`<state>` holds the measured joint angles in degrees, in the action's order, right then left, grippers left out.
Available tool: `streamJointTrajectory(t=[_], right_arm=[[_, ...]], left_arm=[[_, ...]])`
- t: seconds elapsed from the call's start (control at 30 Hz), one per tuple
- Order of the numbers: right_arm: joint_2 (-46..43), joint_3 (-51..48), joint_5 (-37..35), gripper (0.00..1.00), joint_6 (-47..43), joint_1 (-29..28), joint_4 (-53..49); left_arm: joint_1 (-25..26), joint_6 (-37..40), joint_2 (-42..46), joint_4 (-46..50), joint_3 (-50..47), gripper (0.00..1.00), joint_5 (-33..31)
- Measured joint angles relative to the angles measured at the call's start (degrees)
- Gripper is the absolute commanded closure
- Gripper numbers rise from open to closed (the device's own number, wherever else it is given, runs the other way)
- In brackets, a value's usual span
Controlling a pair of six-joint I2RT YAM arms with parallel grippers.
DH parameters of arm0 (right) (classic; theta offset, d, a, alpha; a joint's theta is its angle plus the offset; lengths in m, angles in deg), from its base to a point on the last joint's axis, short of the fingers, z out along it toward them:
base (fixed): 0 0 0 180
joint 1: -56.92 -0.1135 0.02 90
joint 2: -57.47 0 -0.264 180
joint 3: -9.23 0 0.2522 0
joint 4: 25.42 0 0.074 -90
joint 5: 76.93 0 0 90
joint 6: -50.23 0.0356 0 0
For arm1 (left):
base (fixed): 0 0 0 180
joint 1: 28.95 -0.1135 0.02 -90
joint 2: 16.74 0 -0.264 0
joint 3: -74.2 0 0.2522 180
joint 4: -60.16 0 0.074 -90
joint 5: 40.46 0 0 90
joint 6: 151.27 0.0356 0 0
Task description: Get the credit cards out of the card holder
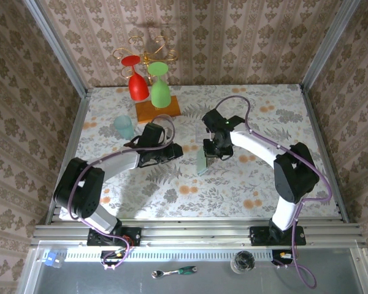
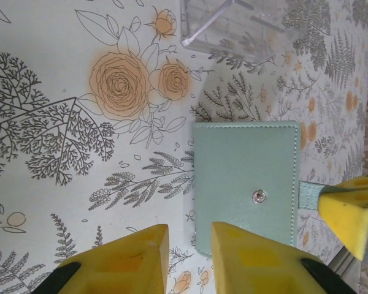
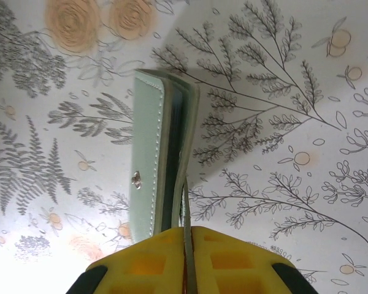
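Right hand [image 3: 185,237], bottom centre, pinched shut on a flap of the card holder [image 3: 147,153]; left hand [image 2: 190,239], bottom centre, slightly parted and empty above the desk [image 2: 43,67]

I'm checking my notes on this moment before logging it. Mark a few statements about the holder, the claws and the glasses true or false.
1. The right claw pinches a thin edge of the holder. True.
2. The left claw grips a red card. False: its jaws stand apart with no card between them.
3. A clear plastic piece lies on the table near the holder. True.
4. The glasses stand upright on the table. False: the red glass and green glass hang bowl-down from a rack.
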<state>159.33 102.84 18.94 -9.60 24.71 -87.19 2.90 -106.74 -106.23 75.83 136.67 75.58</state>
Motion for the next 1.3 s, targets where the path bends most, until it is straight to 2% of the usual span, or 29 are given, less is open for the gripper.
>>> streamJointTrajectory(t=[0.43, 0.73, 1.03, 1.3], right_arm=[[0.57, 6.78, -2.71, 0.89, 0.02, -4.13, -4.98], [0.63, 6.62, -5.29, 0.89, -0.02, -4.09, -5.22], [0.61, 3.37, -10.14, 0.89, -0.92, -2.49, -6.6], [-0.07, -3.17, -11.39, 0.89, -1.73, 1.01, -5.73]], left_arm=[[-1.49, -0.15, 0.74, -2.54, -3.02, 0.75, 3.04], [-1.22, -0.15, -2.78, -4.57, -2.99, 0.83, 6.16], [1.18, -0.39, -7.06, -4.96, -1.81, 0.88, 6.8], [3.17, -0.39, -10.29, -3.72, 2.23, 0.92, 6.05]])
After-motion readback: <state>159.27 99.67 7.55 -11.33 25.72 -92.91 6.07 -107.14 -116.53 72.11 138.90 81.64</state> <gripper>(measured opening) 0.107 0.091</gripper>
